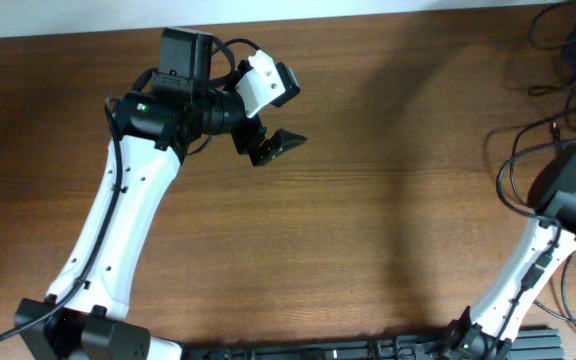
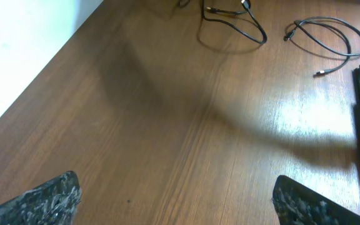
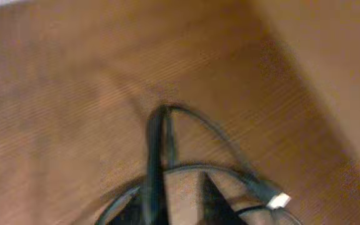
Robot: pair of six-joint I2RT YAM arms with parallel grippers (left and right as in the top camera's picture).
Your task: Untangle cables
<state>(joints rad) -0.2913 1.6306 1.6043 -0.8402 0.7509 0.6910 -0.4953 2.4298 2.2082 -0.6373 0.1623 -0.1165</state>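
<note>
At far right, cables (image 3: 157, 147) bunch under the right gripper (image 1: 571, 176) — its grip we cannot tell; left gripper (image 2: 175, 195) gapes, empty.

cables (image 3: 154, 159) black | table (image 1: 388, 220) brown wood-grain | left gripper fingers (image 2: 49, 200) speckled grey-black

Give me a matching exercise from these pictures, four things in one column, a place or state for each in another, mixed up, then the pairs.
1 left gripper
2 right gripper
3 cables
4 table

A brown wood
B over bare table, jaws wide apart
C thin, black, in loose loops
D at the table's right edge, jaws unclear

Pairs: 1-B, 2-D, 3-C, 4-A
</note>
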